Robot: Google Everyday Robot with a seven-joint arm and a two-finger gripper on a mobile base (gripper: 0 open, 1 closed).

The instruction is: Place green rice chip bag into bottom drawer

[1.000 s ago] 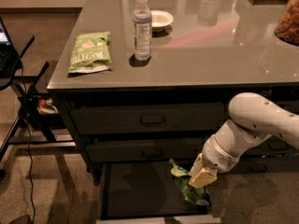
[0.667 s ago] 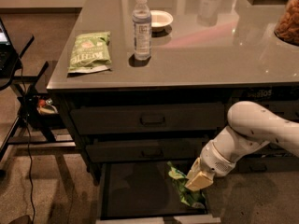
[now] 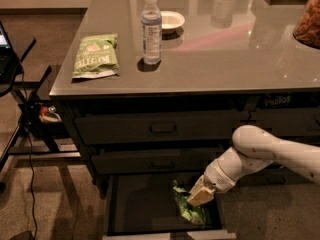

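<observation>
Down at the lower middle of the frame the claw [image 3: 199,198] sits right on top of the green rice chip bag [image 3: 190,214], its tan pad pressed against the crinkled upper part of the bag. It is clamped on the bag. The bag hangs from the claw over the bottom drawer [image 3: 140,206], which is pulled out, toward the drawer's right side, with one corner poking up behind the claw. The white arm [image 3: 260,151] reaches in from the right edge of the frame. Above the open drawer, the two shallower drawers [image 3: 162,129] are closed. Up on the table [image 3: 225,54], at upper left, a duller olive-green bag [image 3: 96,55] lies flat, with blocky pale lettering that I cannot make out. Just right of it stands a clear water bottle [image 3: 151,28] with a white cap, and a small white bowl [image 3: 170,20] sits just behind that. Under the table's edge at the right there is some pale writing [image 3: 277,101], too faint to read.
</observation>
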